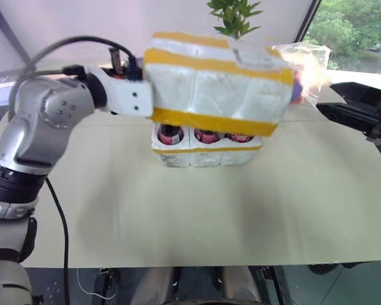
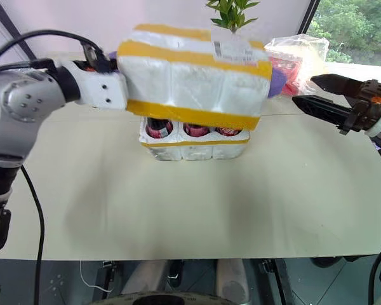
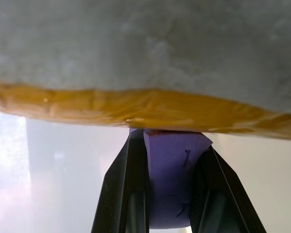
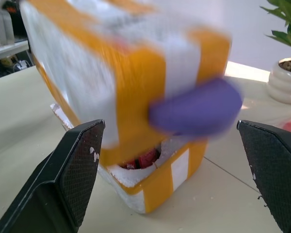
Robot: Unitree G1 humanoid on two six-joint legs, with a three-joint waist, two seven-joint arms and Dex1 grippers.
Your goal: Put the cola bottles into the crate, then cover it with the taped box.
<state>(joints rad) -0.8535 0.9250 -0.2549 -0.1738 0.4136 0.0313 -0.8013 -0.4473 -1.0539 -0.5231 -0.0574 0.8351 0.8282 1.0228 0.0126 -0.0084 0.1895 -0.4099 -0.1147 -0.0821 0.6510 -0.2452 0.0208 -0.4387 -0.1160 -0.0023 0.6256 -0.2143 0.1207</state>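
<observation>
From where I stand, the pale table (image 1: 178, 216) has a bare stretch at its near edge. Further in sits the crate (image 2: 193, 147), the white foam block with its thin yellow band, and red labels of the cola bottles (image 2: 193, 130) show in the holes along its front row. I count three; the back row is hidden, so I can only suppose the rest are in.

Hanging just above the crate, not yet down on it, is the taped box (image 1: 216, 86), white foam with wide yellow bands and a paper label on top, tilted a little. The left gripper (image 3: 169, 184) carries it from the robot's left end, its two black fingers (image 3: 131, 194) pressed onto a purple tab fixed to the box. A matching purple tab (image 4: 196, 114) sticks out at the other end.

Off to the right, the right gripper (image 2: 317, 95) is spread wide and holds nothing, pointing toward that tab but apart from it.

Behind everything are a plastic bag (image 2: 301, 51) and a potted plant (image 2: 232, 13).

So the loading looks done; what remains is to square the box over the crate and lower it on.
</observation>
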